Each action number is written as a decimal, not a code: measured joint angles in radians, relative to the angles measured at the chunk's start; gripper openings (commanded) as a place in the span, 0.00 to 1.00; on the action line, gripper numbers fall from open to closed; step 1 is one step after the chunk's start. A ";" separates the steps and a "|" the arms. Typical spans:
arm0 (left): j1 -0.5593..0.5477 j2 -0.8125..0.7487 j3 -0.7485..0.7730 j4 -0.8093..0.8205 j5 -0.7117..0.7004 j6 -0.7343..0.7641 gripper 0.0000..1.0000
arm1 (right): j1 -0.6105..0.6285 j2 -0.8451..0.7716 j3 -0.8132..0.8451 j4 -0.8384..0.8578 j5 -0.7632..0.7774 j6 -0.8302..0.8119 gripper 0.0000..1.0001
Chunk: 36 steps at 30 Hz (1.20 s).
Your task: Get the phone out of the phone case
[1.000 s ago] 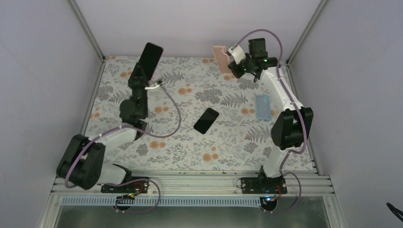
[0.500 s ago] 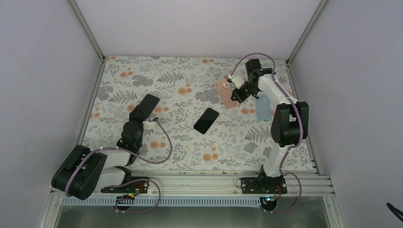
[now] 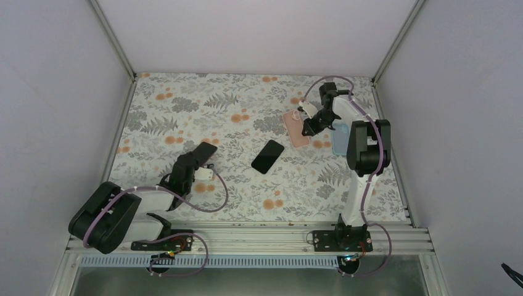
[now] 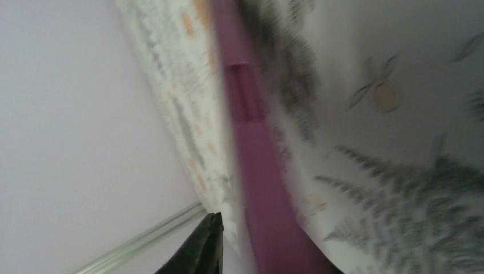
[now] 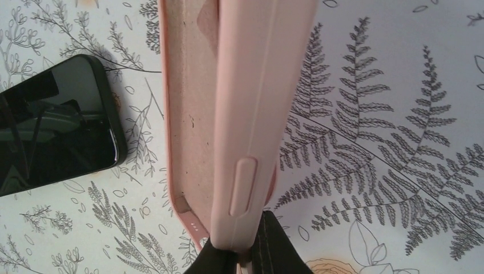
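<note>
My left gripper [image 3: 195,163] is low over the near-left table, opening to let go of a dark phone in a purple case [image 3: 204,151]. In the blurred left wrist view the purple case edge [image 4: 257,171] runs down between my fingers [image 4: 209,242]. My right gripper [image 3: 308,127] is shut on the side wall of an empty pink case [image 3: 295,127], held just above the far-right table. In the right wrist view the pink case [image 5: 228,103] is hollow, with my gripper [image 5: 251,251] clamping its bottom edge. A bare black phone [image 3: 267,156] lies mid-table and also shows in the right wrist view [image 5: 54,131].
A light blue case [image 3: 341,139] lies flat near the right edge, beside the right arm. Grey walls and metal posts close in the table on three sides. The floral cloth [image 3: 247,191] covers the table.
Both arms have come down from high up. The left one drew the purple-cased phone back and down to the near left. The right one lowered the pink case beside the blue case.
</note>
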 measured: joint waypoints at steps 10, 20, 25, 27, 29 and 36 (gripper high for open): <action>-0.092 -0.014 0.155 -0.377 -0.007 -0.084 1.00 | -0.058 0.021 0.020 -0.050 0.087 -0.022 1.00; -0.223 -0.068 0.583 -1.238 0.372 -0.327 1.00 | -0.059 -0.181 0.013 -0.081 0.209 -0.029 1.00; -0.173 -0.027 0.909 -1.422 0.555 -0.478 1.00 | -0.046 -0.352 -0.001 -0.080 0.190 -0.037 1.00; -0.104 -0.031 1.003 -1.445 0.618 -0.541 1.00 | -0.043 -0.446 -0.043 -0.045 0.174 -0.041 1.00; 0.012 -0.049 1.067 -1.433 0.695 -0.599 1.00 | -0.043 -0.552 -0.109 0.004 0.163 -0.043 1.00; 0.747 -0.127 1.088 -1.202 0.911 -0.810 1.00 | -0.046 -0.851 -0.474 0.307 0.172 0.009 1.00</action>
